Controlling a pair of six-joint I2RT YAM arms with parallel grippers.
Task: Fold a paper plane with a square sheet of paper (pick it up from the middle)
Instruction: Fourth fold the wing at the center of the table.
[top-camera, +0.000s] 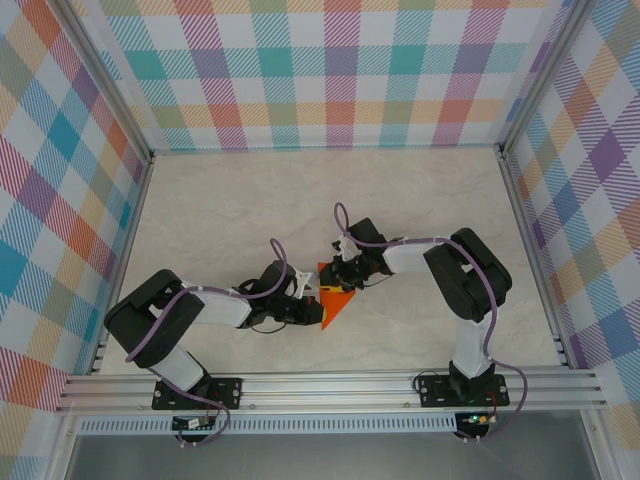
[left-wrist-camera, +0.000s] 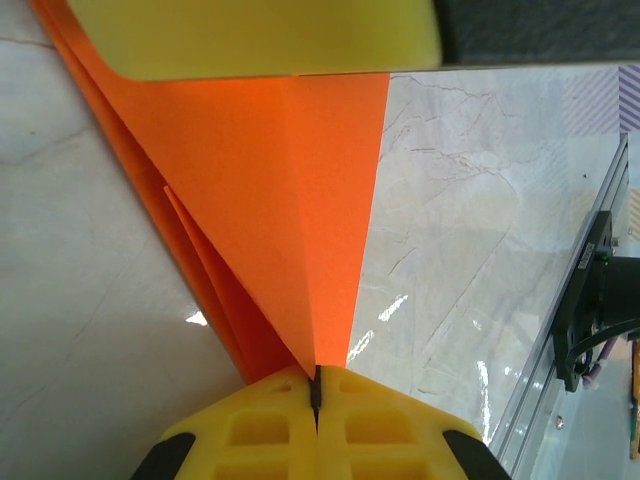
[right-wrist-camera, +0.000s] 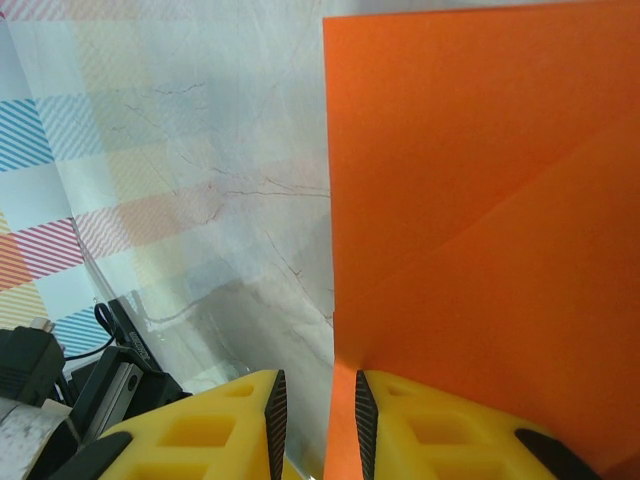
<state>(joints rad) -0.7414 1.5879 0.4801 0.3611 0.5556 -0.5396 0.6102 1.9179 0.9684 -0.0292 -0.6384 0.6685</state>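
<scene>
The orange sheet of paper (top-camera: 337, 303) lies on the table between both grippers, folded into a layered, pointed shape with a crease down it. In the left wrist view this paper (left-wrist-camera: 290, 200) narrows to a tip, and my left gripper (left-wrist-camera: 316, 382) is shut on that tip. My left gripper (top-camera: 309, 293) sits at the paper's left side. My right gripper (top-camera: 344, 272) is at the paper's far end, and one of its yellow fingers (left-wrist-camera: 250, 35) lies across the paper. In the right wrist view the paper (right-wrist-camera: 480, 200) has its straight edge running between the parted jaws of my right gripper (right-wrist-camera: 316, 400), close against the right pad.
The marble-patterned table (top-camera: 240, 210) is walled by checked panels on three sides. An aluminium rail (top-camera: 330, 385) carrying both arm bases runs along the near edge. The right arm's elbow (top-camera: 465, 270) stands to the right of the paper.
</scene>
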